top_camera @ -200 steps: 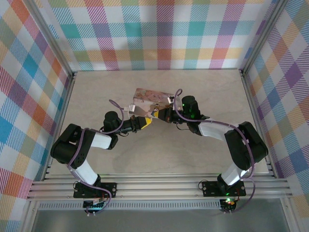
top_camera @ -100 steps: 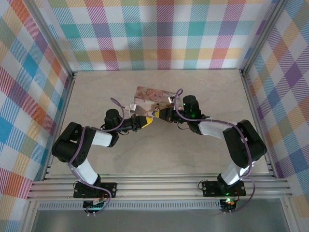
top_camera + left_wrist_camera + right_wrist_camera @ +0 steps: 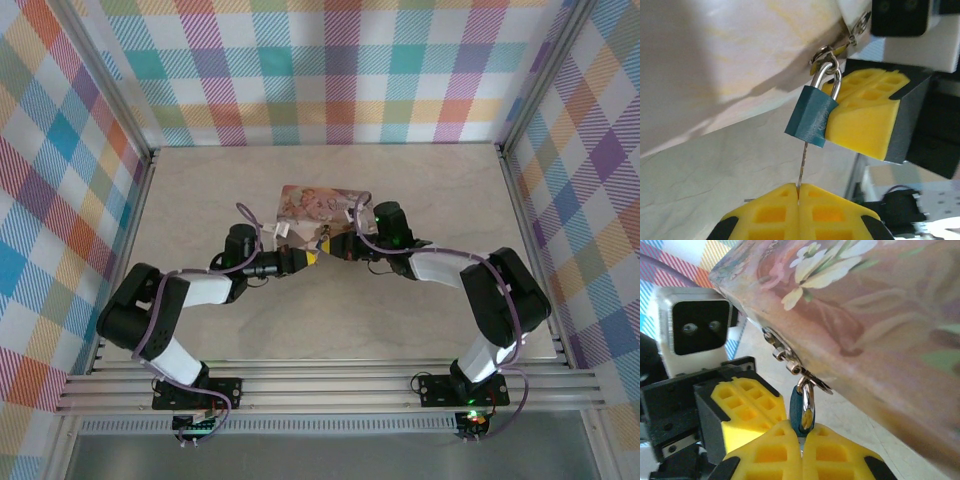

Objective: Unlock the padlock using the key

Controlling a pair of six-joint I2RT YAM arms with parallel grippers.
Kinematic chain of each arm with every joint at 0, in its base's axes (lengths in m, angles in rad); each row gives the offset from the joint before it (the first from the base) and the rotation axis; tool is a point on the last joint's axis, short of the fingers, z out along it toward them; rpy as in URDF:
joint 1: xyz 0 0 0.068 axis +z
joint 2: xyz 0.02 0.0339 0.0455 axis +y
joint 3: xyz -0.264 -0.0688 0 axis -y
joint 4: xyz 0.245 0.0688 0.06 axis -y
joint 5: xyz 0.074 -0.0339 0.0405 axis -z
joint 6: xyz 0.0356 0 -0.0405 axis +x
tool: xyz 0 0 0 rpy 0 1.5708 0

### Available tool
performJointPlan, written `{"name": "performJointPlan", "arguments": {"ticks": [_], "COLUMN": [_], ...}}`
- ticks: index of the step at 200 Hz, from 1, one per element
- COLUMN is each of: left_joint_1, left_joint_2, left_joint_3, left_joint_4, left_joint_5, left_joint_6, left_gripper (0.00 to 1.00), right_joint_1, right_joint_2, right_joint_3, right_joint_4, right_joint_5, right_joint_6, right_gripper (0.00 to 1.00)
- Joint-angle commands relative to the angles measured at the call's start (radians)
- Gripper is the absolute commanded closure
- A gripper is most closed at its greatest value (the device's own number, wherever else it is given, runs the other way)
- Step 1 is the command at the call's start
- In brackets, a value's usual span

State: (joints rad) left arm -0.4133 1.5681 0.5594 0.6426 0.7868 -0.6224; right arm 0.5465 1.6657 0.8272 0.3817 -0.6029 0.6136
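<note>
Floral tin (image 3: 875, 315) w/ hasp (image 3: 809, 376) just beside padlock (image 3: 811, 116)

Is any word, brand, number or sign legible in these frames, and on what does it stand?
None can be read.
padlock: plain teal body, no brand or number visible.
tin: flower illustration, no lettering seen up close; from the top camera its lid is too small to read.
key: thin blade seen edge-on, no markings visible.
</note>
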Motion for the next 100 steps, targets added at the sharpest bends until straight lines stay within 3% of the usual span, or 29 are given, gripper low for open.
{"name": "performJointPlan", "arguments": {"ticks": [1,89,100], "left_joint_1": [-0.024,-0.102,-0.105], "left_joint_2": [-0.042,-0.016,-0.026], "left_joint_3": [0.015,-0.060,-0.075], "left_joint_4": [-0.204,-0.238,-0.233], "left_joint_5": [-0.138,-0.214,-0.230], "left_joint_6": [0.203,0.305,0.307], "left_gripper": [1.00,1.00,1.00], "right_joint_1": [0.026,0.053,0.057], "right_joint_2": [0.025,0.077,0.065], "right_joint_3": [-0.009,-0.121,-0.131], "right_joint_4": [-0.069,-0.014,-0.023], "right_joint_5": [0.028,0.138,0.169], "right_joint_6": [-0.102,-0.087,-0.078], "right_gripper": [1.00,1.00,0.86]}}
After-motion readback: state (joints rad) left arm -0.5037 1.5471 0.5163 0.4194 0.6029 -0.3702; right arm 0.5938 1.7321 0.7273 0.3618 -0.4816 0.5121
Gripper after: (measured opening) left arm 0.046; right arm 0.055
